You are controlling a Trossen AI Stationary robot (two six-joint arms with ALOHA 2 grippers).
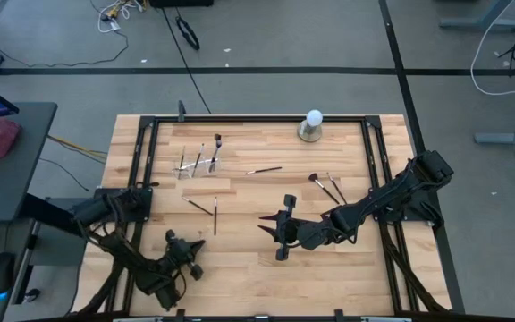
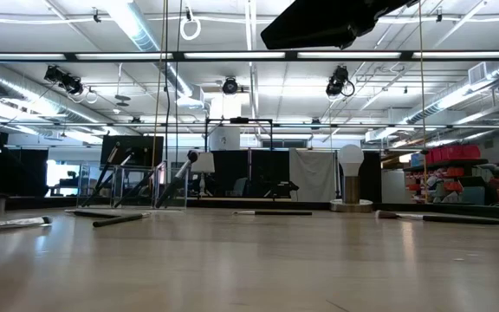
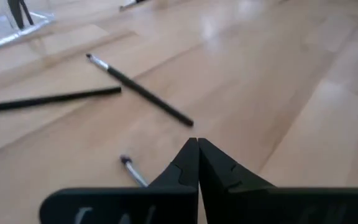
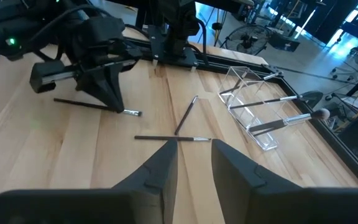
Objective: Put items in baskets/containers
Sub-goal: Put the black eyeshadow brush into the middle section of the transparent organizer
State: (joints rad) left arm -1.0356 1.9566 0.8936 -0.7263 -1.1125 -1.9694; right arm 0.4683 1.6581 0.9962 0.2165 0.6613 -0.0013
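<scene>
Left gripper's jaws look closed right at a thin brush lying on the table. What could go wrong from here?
1. The left gripper has its jaws shut where the brush lies flat. So thin a handle may not be pinched at all, or could slip out when lifted.
2. The clear holder already has leaning brushes in it. Dropping another in might knock them or shift the holder.
3. The right gripper hangs nearby, so the arms might bump.

Overhead looks down; low camera level; wrists close, sharing brushes.
</scene>
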